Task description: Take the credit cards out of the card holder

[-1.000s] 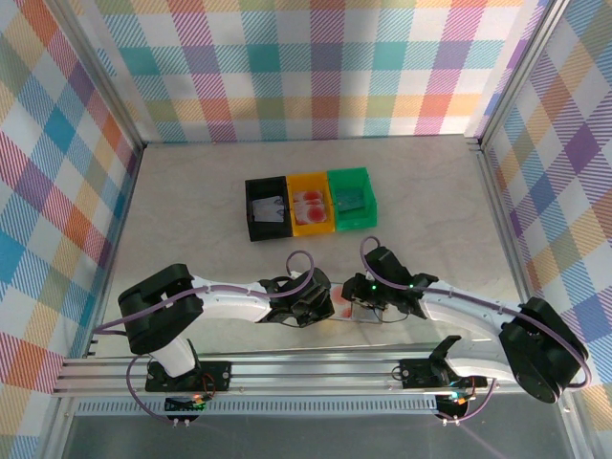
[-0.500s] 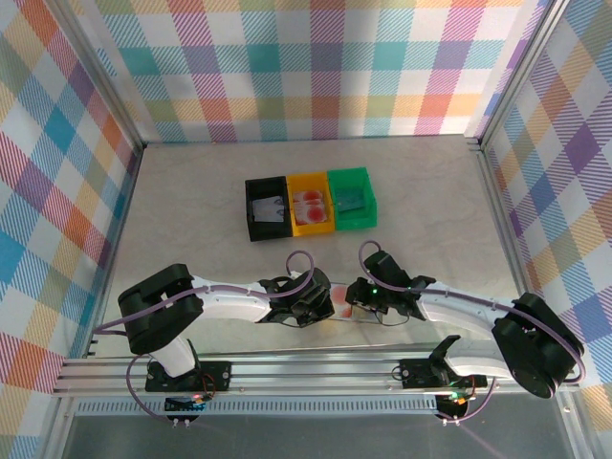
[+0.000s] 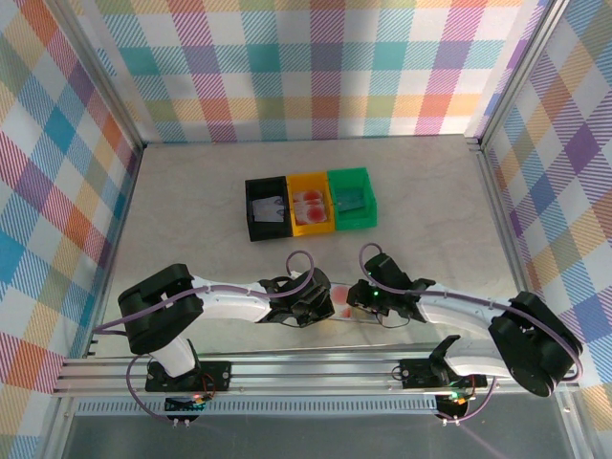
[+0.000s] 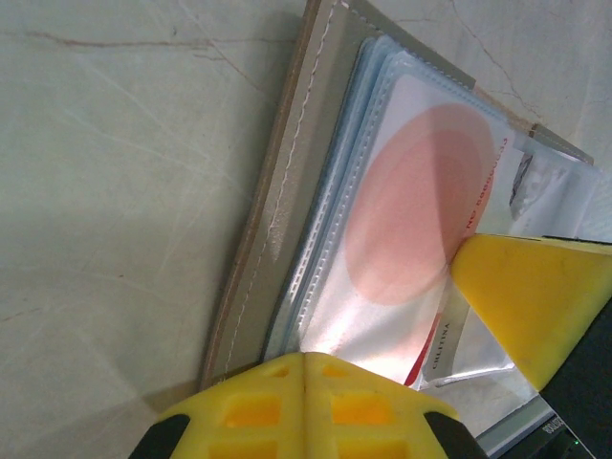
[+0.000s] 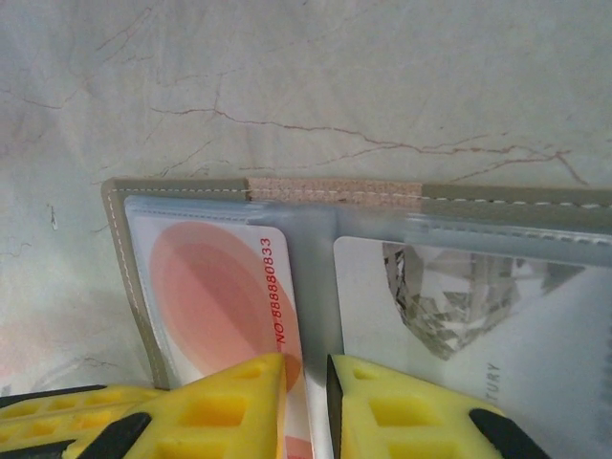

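on table [image 5: 402,67], grey-brown card holder [image 5: 335,189] lies open

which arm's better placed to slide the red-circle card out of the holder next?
Right. The right gripper sits with jaws slightly apart at the red-circle card's inner edge, by the fold. The left gripper is shut at the card holder's outer edge, better suited to pinning it, I'd judge.

Three bins [image 3: 310,177], one card holder [image 5: 325,188], and two credit cards [image 5: 206,277] showing in its sleeves.
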